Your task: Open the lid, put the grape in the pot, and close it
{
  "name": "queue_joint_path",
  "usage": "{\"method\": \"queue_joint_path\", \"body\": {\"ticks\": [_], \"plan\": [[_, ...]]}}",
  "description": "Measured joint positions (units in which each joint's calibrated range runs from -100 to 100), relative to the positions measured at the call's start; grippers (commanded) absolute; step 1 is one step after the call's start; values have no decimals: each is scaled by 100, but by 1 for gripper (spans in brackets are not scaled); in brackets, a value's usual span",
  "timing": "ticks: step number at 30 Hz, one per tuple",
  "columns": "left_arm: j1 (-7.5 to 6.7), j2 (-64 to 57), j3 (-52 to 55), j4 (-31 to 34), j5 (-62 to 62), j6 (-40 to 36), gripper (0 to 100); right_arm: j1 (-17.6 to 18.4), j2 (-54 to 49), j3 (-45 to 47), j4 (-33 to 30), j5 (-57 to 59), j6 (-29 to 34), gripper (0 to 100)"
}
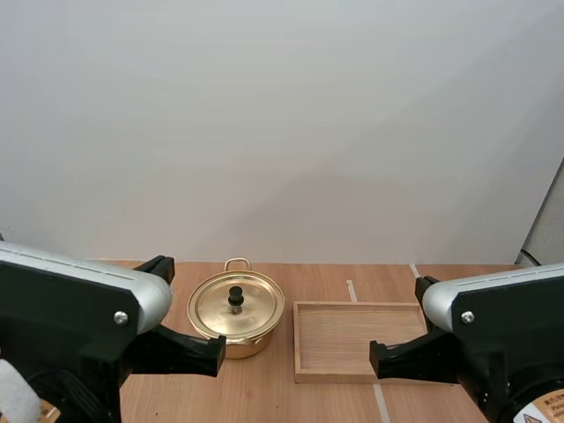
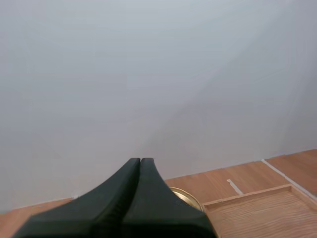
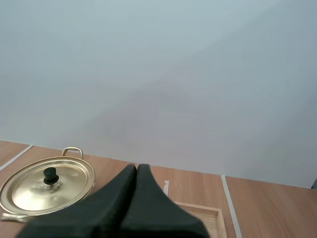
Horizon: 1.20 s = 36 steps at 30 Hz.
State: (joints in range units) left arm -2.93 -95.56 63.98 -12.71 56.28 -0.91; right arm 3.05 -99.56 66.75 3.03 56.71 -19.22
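Observation:
A gold pot [image 1: 236, 315] stands on the wooden table with its lid [image 1: 231, 306] on, and a black knob [image 1: 235, 297] tops the lid. My left gripper [image 2: 140, 160] is shut on nothing, its fingers lying together as one dark wedge, raised and near the pot's rim [image 2: 186, 197]. My right gripper [image 3: 137, 167] is shut too and holds nothing. It hangs above the table at the right end of the tray. Both arms are raised at the near edge, the left arm [image 1: 79, 326] beside the pot and the right arm [image 1: 493, 330] beside the tray.
An empty wooden tray [image 1: 359, 342] lies just right of the pot, and its corner [image 3: 205, 218] sits under my right gripper. White tape lines [image 1: 352, 290] mark the table top. A pale wall rises behind the table.

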Motion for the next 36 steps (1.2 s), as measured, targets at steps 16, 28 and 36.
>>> {"method": "queue_joint_path", "body": {"ticks": [16, 28, 36], "plan": [[0, -75, 2122, 550, -2366, 242, 0, 0, -4, 2475, -80, -3718, 9, 0], [158, -236, 3370, 550, -3571, -304, 0, -293, -4, 3325, -59, -3958, 9, 0], [158, -409, 3580, 550, -3315, -546, 0, -341, -4, 3325, 211, -3683, 9, 0]]}}
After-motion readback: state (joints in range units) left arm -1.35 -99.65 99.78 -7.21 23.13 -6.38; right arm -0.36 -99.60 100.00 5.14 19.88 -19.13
